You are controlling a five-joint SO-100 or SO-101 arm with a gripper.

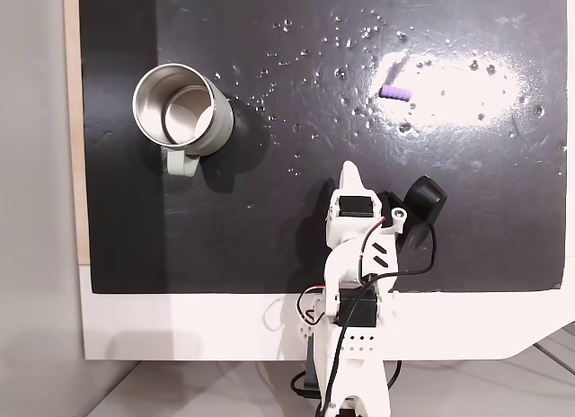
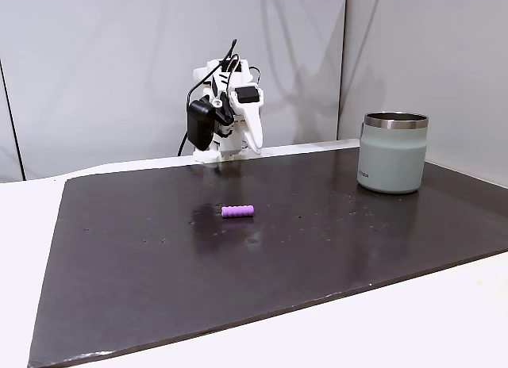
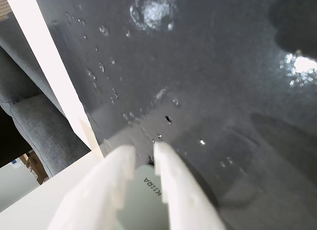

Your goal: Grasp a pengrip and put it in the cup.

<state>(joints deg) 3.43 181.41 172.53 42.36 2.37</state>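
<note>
Two white fingers of the claw fill the bottom of the wrist view, with only a narrow slit between their tips; nothing is held. Behind them a pale patch with dark lettering shows, apparently the side of the cup.

Worktop: white, covered by a large glossy black mat with scattered small specks and a bright glare patch in the top-down fixed view.

Arm: white, folded back at the near edge of the mat in the top-down fixed view, claw pointing over the mat. In the side fixed view the arm sits at the far edge, claw hanging downward above the mat, clear of both objects.

Cup: pale grey-green with a metal rim, upright, pale handle toward the arm side, upper left of the mat in the top-down fixed view. In the side fixed view the cup stands at the right rear of the mat.

Pengrip: purple, ribbed, lying on its side on the mat inside the glare patch, well apart from the cup, beyond the claw and to its right. In the side fixed view the pengrip lies near mid-mat, in front of the arm.
</note>
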